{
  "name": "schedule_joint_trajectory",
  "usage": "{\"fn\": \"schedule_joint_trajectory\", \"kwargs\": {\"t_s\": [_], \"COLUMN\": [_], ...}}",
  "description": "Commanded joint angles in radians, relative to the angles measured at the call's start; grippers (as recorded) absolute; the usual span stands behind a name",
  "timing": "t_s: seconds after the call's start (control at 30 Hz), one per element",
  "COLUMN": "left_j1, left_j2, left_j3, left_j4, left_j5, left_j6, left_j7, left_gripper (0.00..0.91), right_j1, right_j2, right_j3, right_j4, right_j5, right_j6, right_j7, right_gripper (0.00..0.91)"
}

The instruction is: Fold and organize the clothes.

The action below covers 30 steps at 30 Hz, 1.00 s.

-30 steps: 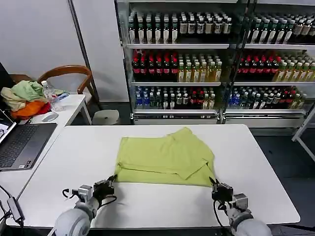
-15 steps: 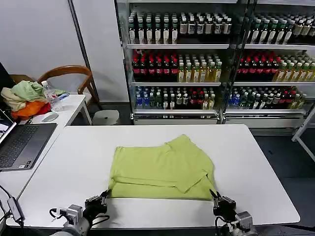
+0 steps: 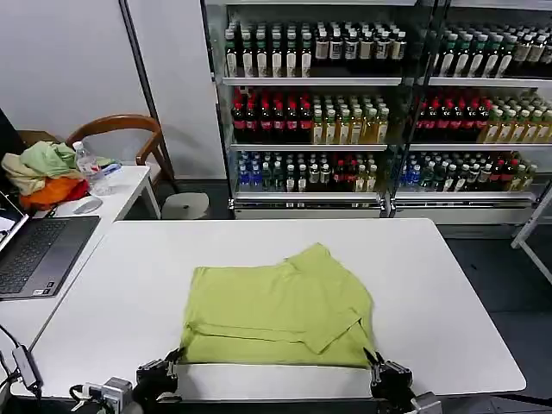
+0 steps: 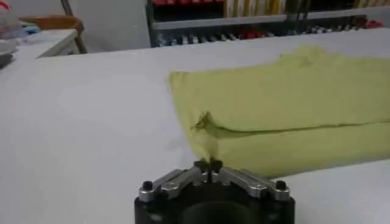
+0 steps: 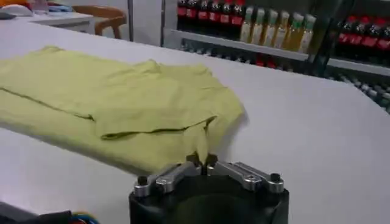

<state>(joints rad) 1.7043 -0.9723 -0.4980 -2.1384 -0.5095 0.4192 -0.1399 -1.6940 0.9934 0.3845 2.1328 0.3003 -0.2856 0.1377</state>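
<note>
At the counter's (image 3: 448, 285) near edge, your left hand (image 4: 208, 165) and right hand (image 5: 202, 161) each pinch a T-shirt (image 3: 276, 302) corner.

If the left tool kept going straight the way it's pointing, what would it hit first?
The left tool is already shut on the near corner of the lime T-shirt, so it would push straight into that shirt; beyond lies bare white table.

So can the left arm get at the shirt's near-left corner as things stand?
Probably yes: the left gripper is already shut on the T-shirt at that corner, with bare white table beside it and nothing in the way.
</note>
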Motion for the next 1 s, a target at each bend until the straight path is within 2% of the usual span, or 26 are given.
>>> {"fn": "schedule_joint_trajectory", "kwargs": {"t_s": [0.03,0.2,0.33,0.43,0.47,0.57,0.6,0.67,0.8,1.0], "left_j1": [0.039,0.013,-0.065,-0.174,-0.230,-0.339,-0.369,-0.455,-0.581,-0.730], "left_j2": [-0.004,0.022,0.053,0.064,0.066,0.067,0.067,0.064,0.059,0.056], "left_j3": [-0.028,-0.074,-0.085,-0.048,-0.026,0.016,0.025,0.053,0.125,0.196], "left_j4": [-0.061,-0.102,-0.083,0.017,0.064,0.136,0.155,0.205,0.302,0.461], "left_j5": [0.016,-0.037,-0.058,-0.057,-0.075,-0.095,-0.096,-0.108,-0.179,-0.195], "left_j6": [0.007,0.008,-0.012,-0.028,-0.028,-0.026,-0.027,-0.026,-0.009,-0.005], "left_j7": [-0.025,-0.027,-0.020,-0.018,-0.011,0.009,0.019,0.043,0.048,0.052], "left_gripper": [0.907,0.907,0.907,0.907,0.907,0.907,0.907,0.907,0.907,0.907], "right_j1": [-0.019,-0.022,0.048,0.219,0.310,0.482,0.493,0.620,0.824,1.010], "right_j2": [-0.009,-0.027,-0.035,-0.031,-0.029,-0.015,-0.014,0.020,0.064,0.160], "right_j3": [0.021,0.075,0.105,0.075,0.047,-0.033,-0.038,-0.107,-0.187,-0.275], "right_j4": [0.021,0.081,0.105,0.030,-0.014,-0.104,-0.119,-0.224,-0.361,-0.584], "right_j5": [-0.012,0.023,0.065,0.115,0.129,0.193,0.201,0.257,0.274,0.283], "right_j6": [0.002,-0.013,-0.034,-0.083,-0.125,-0.171,-0.175,-0.189,-0.211,-0.248], "right_j7": [0.003,-0.001,0.000,0.015,0.019,0.040,0.043,0.068,0.077,0.075], "right_gripper": [0.907,0.907,0.907,0.907,0.907,0.907,0.907,0.907,0.907,0.907]}}
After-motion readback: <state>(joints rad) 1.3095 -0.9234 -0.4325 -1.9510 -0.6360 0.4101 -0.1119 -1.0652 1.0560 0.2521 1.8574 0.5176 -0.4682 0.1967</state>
